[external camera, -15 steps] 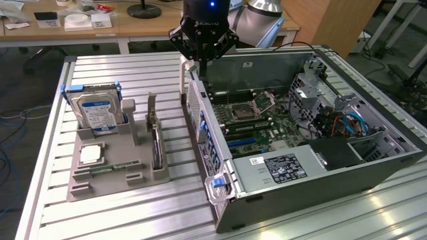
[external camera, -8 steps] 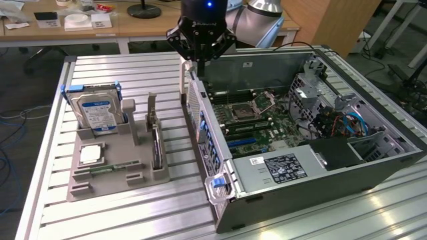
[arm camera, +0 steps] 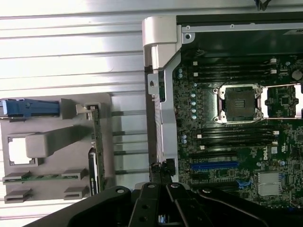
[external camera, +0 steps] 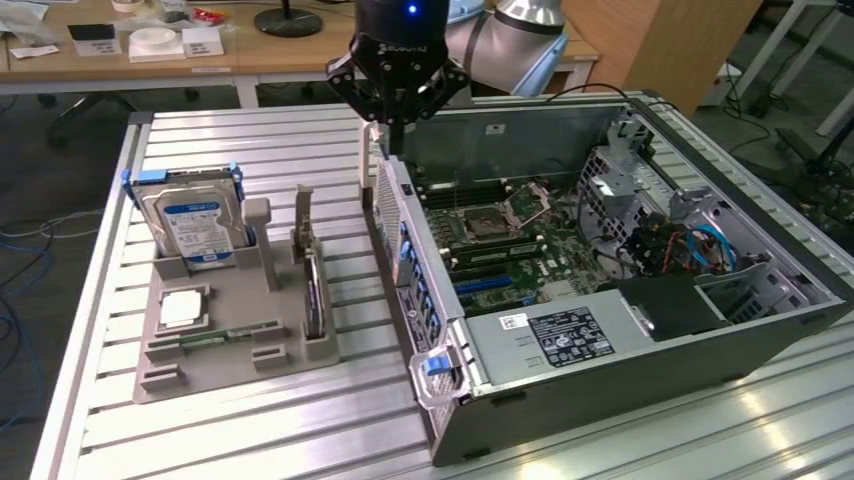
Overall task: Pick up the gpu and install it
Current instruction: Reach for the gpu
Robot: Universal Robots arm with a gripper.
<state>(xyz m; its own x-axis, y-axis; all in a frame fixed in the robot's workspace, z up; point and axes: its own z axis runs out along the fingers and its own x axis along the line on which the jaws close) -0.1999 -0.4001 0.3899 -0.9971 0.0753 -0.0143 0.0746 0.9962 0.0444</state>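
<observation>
The gpu [external camera: 312, 285] is a thin dark card standing on edge in a slot of the grey holder [external camera: 200, 350], at the exterior view's left of the open computer case [external camera: 747, 330]. The wrist view shows the gpu [arm camera: 96, 156] edge-on in the same holder [arm camera: 52, 142]. My gripper [external camera: 391, 120] hangs above the case's rear wall, well behind and above the gpu. Its fingers [arm camera: 163, 189] are shut with nothing between them. Inside the case lies the motherboard with a blue slot [external camera: 487, 283] [arm camera: 214, 165].
The holder also carries a silver blue-labelled hard drive [external camera: 200, 228], a slim green memory stick [external camera: 214, 337] and a white square chip [external camera: 180, 308]. All of it rests on a ribbed aluminium table [external camera: 267, 420]. A wooden desk [external camera: 160, 60] stands behind.
</observation>
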